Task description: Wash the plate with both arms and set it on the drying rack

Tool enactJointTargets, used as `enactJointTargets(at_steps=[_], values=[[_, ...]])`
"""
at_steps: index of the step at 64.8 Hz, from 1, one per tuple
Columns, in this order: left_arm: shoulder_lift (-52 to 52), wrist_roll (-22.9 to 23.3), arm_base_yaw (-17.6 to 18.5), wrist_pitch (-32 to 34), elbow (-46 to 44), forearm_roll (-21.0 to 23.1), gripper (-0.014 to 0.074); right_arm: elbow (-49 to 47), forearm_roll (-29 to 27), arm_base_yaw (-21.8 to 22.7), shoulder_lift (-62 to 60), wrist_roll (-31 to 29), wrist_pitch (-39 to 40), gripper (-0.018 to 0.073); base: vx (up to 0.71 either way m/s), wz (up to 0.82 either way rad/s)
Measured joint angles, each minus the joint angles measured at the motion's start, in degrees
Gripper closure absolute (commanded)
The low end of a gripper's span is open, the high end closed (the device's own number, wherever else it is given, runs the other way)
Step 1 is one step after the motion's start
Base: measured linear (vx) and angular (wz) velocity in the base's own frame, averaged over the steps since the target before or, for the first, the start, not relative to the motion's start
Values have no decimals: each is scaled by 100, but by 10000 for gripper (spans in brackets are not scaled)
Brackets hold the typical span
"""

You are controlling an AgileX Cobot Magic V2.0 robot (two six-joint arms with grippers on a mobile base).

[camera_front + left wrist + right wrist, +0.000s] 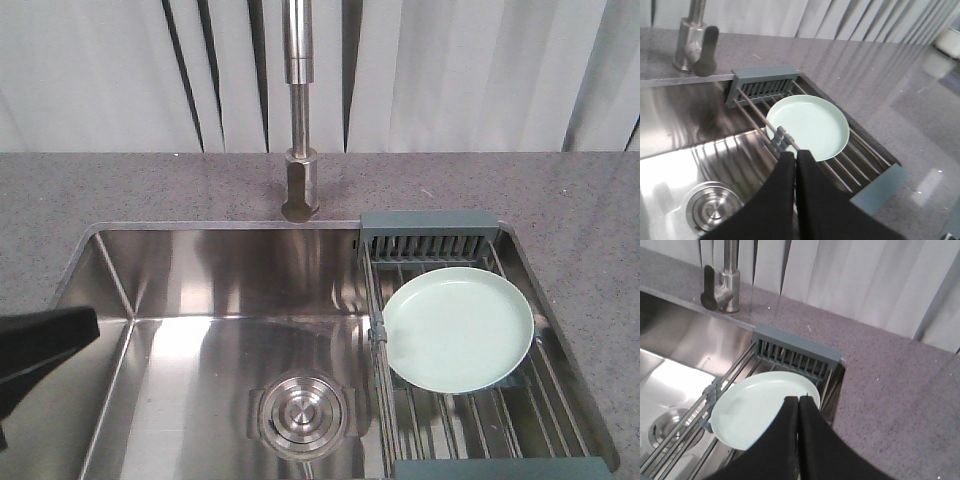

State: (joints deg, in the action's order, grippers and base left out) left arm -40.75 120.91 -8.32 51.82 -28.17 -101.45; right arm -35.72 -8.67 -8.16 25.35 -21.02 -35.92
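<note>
The pale mint-green plate (458, 328) lies face up on the drying rack (428, 236), which spans the right end of the sink. In the left wrist view my left gripper (796, 154) is shut and empty, its tips just short of the near rim of the plate (807, 125), above the rack's (762, 80) inner rail. In the right wrist view my right gripper (798, 399) is shut and empty, its tips over the right part of the plate (760, 410), near the rack's slotted end piece (795, 347). In the front view only a part of the black left arm (40, 345) shows, at the left edge.
The steel sink basin (200, 290) has a round drain (303, 413) in its floor. A steel faucet (300, 150) stands behind it at the middle. Grey speckled countertop (580, 210) surrounds the sink, with pale curtains behind.
</note>
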Motion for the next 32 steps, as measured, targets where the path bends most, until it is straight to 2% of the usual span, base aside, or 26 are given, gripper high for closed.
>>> enactJointTargets(at_steps=[5, 14, 32], values=[[514, 0, 0, -326, 519, 0, 604, 359, 5, 0, 0, 106, 168, 566, 0, 0], [944, 0, 0, -486, 998, 188, 604, 642, 5, 0, 0, 145, 278, 566, 0, 0], [993, 0, 0, -463, 1100, 360, 603, 642, 5, 0, 0, 155, 319, 566, 0, 0]])
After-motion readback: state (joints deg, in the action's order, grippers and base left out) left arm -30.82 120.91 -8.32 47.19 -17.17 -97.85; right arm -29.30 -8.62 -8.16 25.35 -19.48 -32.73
